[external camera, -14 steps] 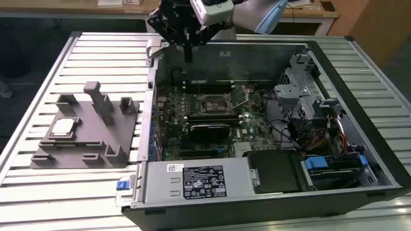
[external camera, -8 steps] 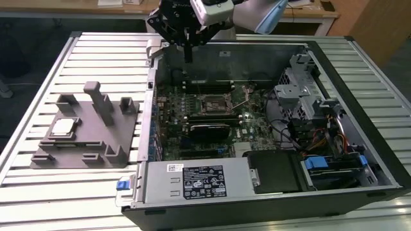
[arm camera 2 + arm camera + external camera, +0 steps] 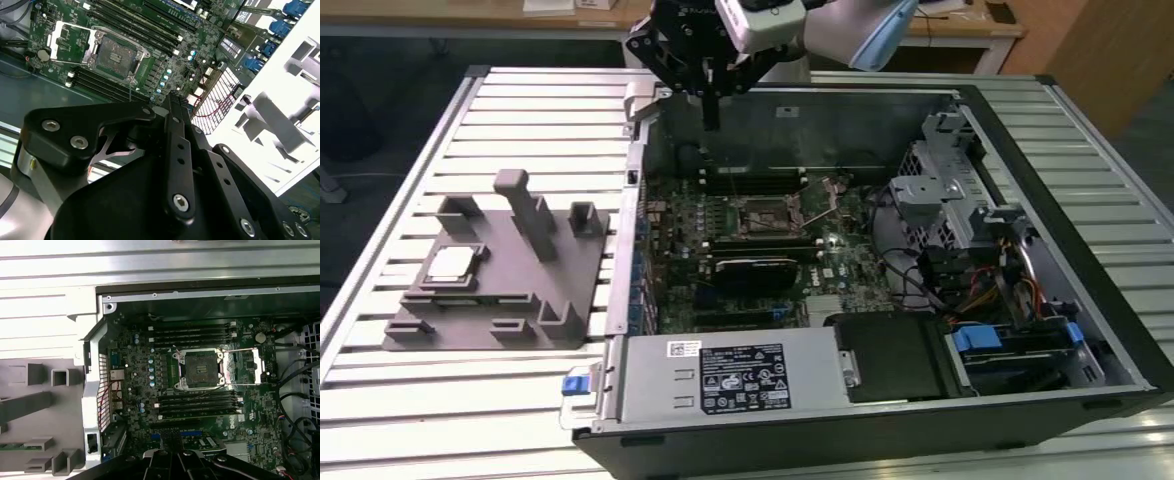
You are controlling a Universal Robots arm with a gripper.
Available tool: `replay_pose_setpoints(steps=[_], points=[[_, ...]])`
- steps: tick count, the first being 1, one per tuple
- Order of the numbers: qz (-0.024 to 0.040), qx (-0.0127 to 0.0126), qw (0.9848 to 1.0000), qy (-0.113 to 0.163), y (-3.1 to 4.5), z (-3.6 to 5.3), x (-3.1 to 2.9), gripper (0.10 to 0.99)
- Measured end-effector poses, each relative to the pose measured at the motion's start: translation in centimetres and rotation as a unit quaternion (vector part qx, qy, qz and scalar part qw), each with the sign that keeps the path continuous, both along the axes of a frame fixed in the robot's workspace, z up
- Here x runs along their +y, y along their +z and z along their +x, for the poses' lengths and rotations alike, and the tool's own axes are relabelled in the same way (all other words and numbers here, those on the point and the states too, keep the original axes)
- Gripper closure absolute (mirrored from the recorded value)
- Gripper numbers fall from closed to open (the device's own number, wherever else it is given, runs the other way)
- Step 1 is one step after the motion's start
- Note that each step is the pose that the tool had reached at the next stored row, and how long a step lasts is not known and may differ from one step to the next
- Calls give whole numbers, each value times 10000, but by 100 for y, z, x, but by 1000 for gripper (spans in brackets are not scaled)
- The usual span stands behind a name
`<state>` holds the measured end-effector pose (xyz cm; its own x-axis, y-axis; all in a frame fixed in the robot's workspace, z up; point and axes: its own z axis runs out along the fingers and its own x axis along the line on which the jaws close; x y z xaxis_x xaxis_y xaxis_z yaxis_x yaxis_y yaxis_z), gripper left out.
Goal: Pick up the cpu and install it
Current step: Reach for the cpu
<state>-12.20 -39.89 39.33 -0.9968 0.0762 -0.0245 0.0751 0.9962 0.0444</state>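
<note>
The cpu point(image 3: 450, 263), a small square chip with a silvery-white top, lies on the grey stepped block point(image 3: 494, 270) at the exterior view's left, outside the computer case. My gripper point(image 3: 710, 126) hangs above the case's far edge, fingers pressed together and holding nothing, well apart from the cpu. The dark square socket point(image 3: 761, 215) sits mid-motherboard. Both wrist views show the socket point(image 3: 200, 369) point(image 3: 114, 55) bare, its metal frame point(image 3: 247, 367) folded open to one side. In the second wrist view the gripper point(image 3: 172, 97) points toward the board.
The open computer case point(image 3: 1014, 410) lies on a slatted metal table point(image 3: 520, 110). Memory slots point(image 3: 192, 335) flank the socket. A drive cage point(image 3: 947, 180), cables point(image 3: 947, 270) and a power supply point(image 3: 734, 375) fill the case's other parts. The block's upright posts point(image 3: 520, 205) stand near the cpu.
</note>
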Motion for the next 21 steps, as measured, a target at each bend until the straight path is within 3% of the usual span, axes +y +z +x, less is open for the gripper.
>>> replay_pose_setpoints(steps=[21], points=[[0, 0, 10000, 0, 0, -327, 0, 980]])
